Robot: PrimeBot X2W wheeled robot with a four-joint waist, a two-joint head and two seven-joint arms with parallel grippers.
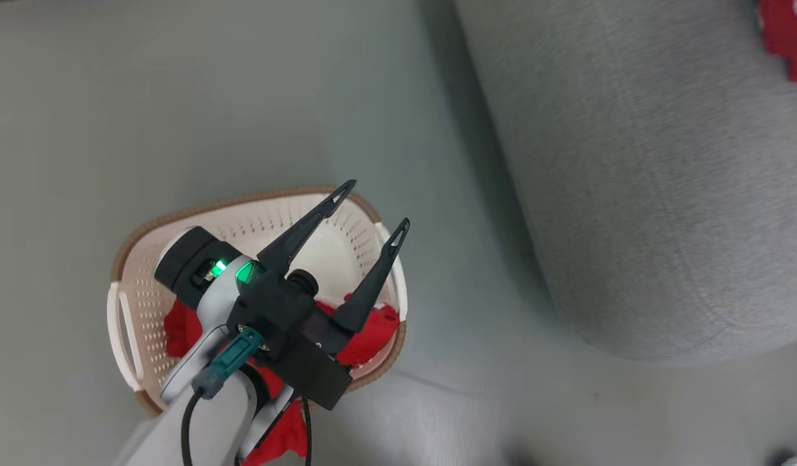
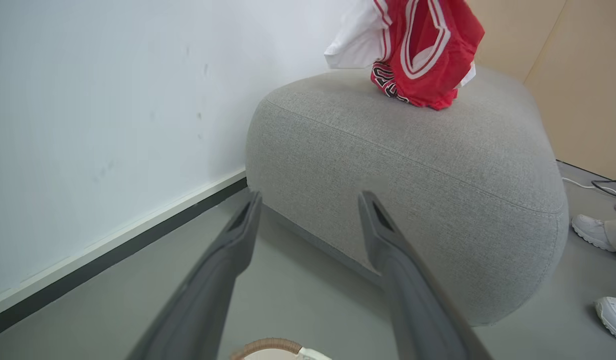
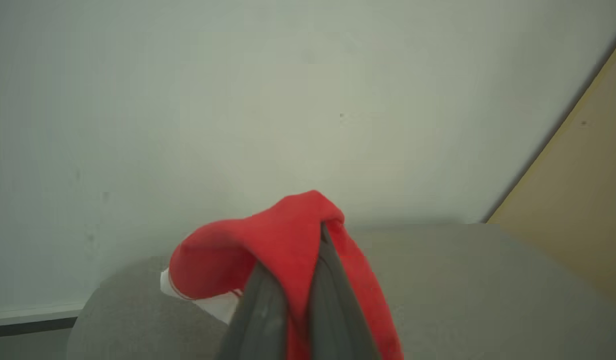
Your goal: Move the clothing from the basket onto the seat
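Observation:
The cream basket (image 1: 140, 304) with its brown rim stands on the floor at the lower left, and its edge (image 2: 268, 345) peeks in at the bottom of the left wrist view. Red clothing (image 1: 372, 333) lies crumpled inside it, partly hidden by my arm. My left gripper (image 1: 378, 204) hovers above the basket, open and empty (image 2: 310, 196), pointing toward the grey seat (image 1: 631, 194). A red jersey with white trim (image 2: 428, 55) hangs onto the top of the seat (image 2: 413, 165). My right gripper (image 3: 320, 235) is shut on that red cloth (image 3: 268, 250) above the seat (image 3: 463, 290).
A white wall with a dark baseboard (image 2: 113, 250) runs behind the seat, and a tan panel (image 2: 578, 75) stands to its right. A person's white shoes (image 2: 590, 231) and a cable (image 2: 603, 187) lie on the floor past the seat.

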